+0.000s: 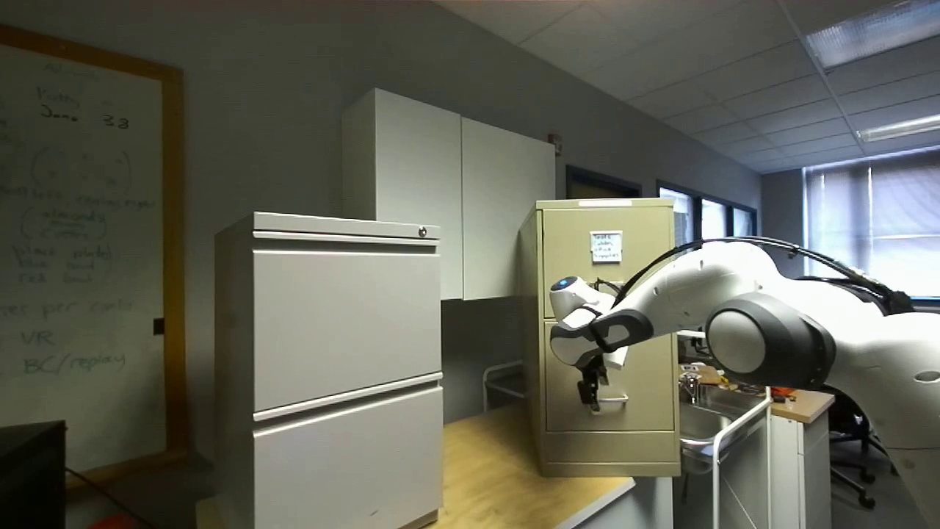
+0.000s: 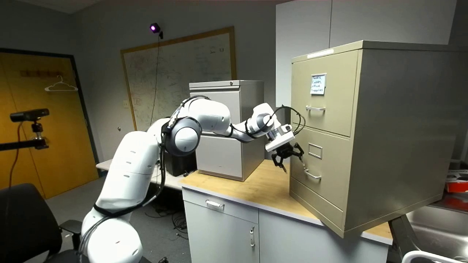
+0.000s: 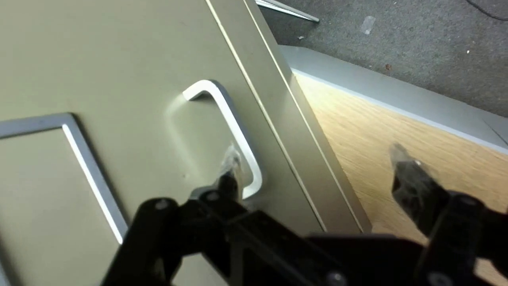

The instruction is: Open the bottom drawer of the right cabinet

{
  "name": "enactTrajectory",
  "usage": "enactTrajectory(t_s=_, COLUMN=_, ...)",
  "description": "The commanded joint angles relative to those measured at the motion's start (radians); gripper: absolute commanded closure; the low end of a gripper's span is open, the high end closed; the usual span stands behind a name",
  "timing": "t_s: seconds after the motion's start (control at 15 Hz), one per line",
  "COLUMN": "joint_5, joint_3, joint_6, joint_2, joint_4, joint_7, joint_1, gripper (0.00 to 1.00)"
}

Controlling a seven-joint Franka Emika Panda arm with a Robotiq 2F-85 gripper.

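The right cabinet, tall and tan, shows in both exterior views [image 1: 609, 447] [image 2: 398, 128]. Its bottom drawer [image 1: 653, 382] [image 2: 334, 186] lies flush with the front; in the wrist view its tan face [image 3: 131, 71] fills the left side. Its metal pull handle [image 3: 234, 127] also shows in both exterior views [image 1: 615, 400] [image 2: 313, 175]. My gripper [image 1: 590, 400] [image 2: 294, 169] [image 3: 315, 153] is open, pointing down in front of the drawer. In the wrist view one fingertip overlaps the gap behind the handle's bar near one end; contact is unclear. The opposite finger is apart, over the wooden counter.
A pale grey cabinet [image 1: 345, 316] [image 2: 219, 153] stands on the wooden counter [image 1: 492, 455] [image 2: 256, 182]. White wall cupboards [image 1: 418, 169] hang behind. A sink [image 1: 701, 426] and white rail [image 1: 716, 477] are beside the tan cabinet. The drawer above has its own handle [image 2: 315, 108].
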Motion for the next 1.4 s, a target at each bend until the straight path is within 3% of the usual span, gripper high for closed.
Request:
enactTrajectory(t_s=0.0, joint_5=0.063, joint_3=0.001, joint_6=-0.047, joint_2=0.103, joint_4=0.131, joint_7=-0.072, joint_1=-0.031, gripper=0.0)
enactTrajectory(t_s=0.8, joint_5=0.151, joint_3=0.015, joint_6=-0.103, joint_2=0.261, joint_4=0.319, joint_7=-0.119, joint_1=-0.073, gripper=0.0)
enactTrajectory(t_s=0.87, joint_5=0.155, joint_3=0.017, joint_6=-0.102, joint_2=0.264, joint_4=0.321, joint_7=-0.121, joint_1=-0.076, gripper=0.25)
enactTrajectory(t_s=0.93, joint_5=0.159, joint_3=0.018, joint_6=-0.101, joint_2=0.268, joint_4=0.323, joint_7=-0.122, joint_1=-0.08, gripper=0.26)
enactTrajectory(t_s=1.07, joint_5=0.174, joint_3=0.022, joint_6=-0.101, joint_2=0.272, joint_4=0.332, joint_7=-0.122, joint_1=-0.089, gripper=0.39)
enactTrajectory(t_s=1.33, joint_5=0.205, joint_3=0.029, joint_6=-0.104, joint_2=0.29, joint_4=0.368, joint_7=-0.137, joint_1=-0.104, gripper=0.72)
